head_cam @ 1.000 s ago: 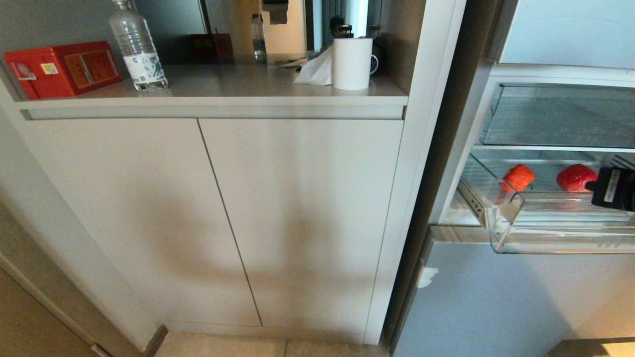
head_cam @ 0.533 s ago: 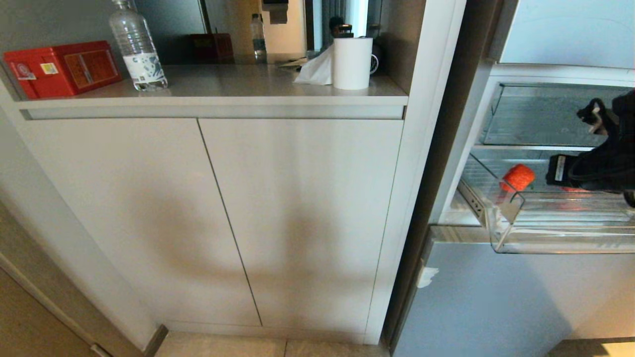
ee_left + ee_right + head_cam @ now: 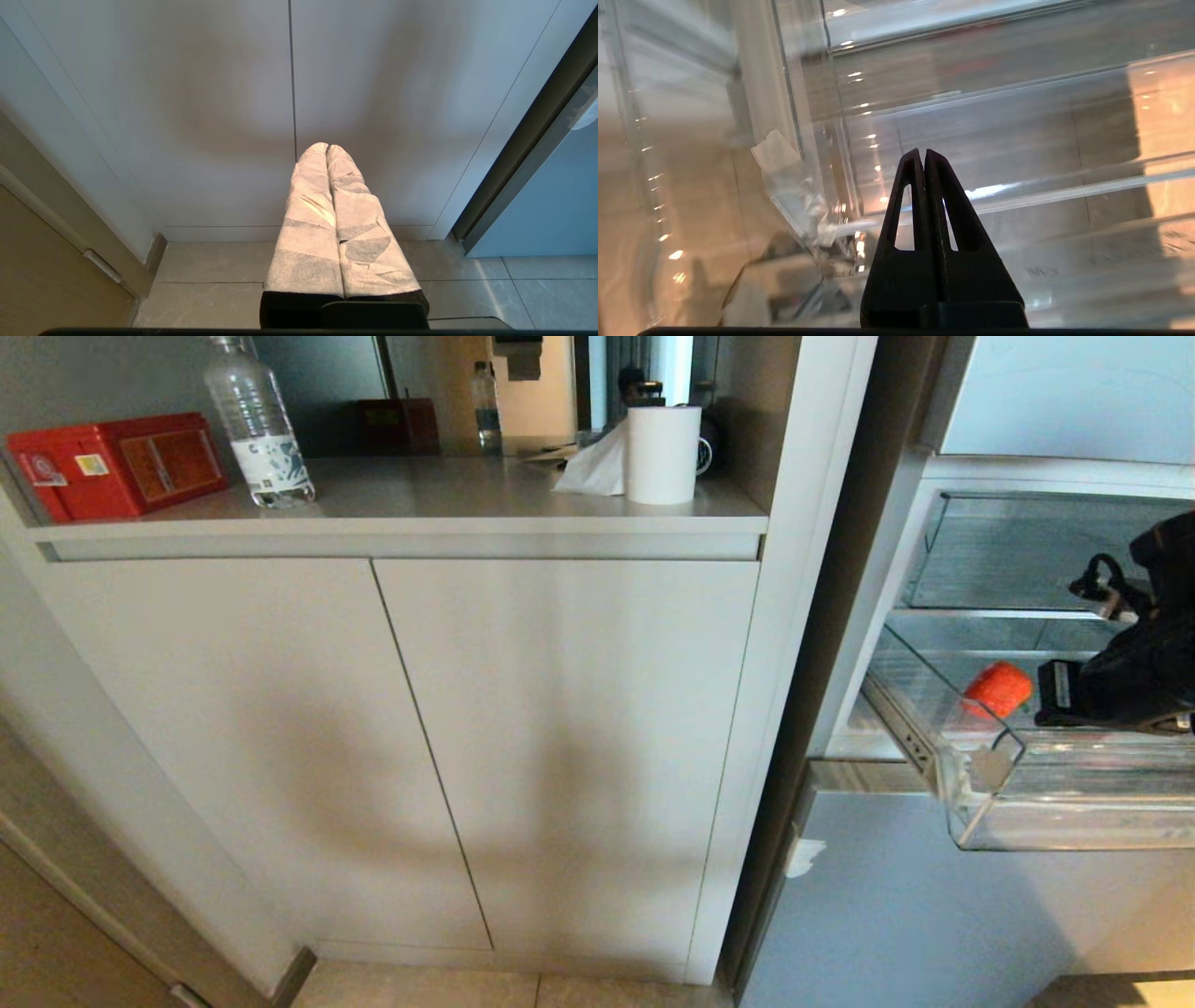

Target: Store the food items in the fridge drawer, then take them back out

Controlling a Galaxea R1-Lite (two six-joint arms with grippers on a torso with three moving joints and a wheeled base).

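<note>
The fridge drawer (image 3: pixel 1074 812) is drawn out from the open fridge (image 3: pixel 934 915) at the right, presumably so its contents can be reached from above, and one orange-red food item (image 3: pixel 999 689) is seen lying on its floor near the left wall; the second is hidden behind the arm. The right hand (image 3: pixel 923 161) is pressed shut and empty over the drawer's clear plastic, while the left hand (image 3: pixel 326 154), wrapped in pale cloth and also shut, is parked low before the white cabinet (image 3: pixel 467 737). No writing can be read on the red box (image 3: pixel 117 462) or the water bottle (image 3: pixel 257 425) on the counter (image 3: pixel 448 490).
</note>
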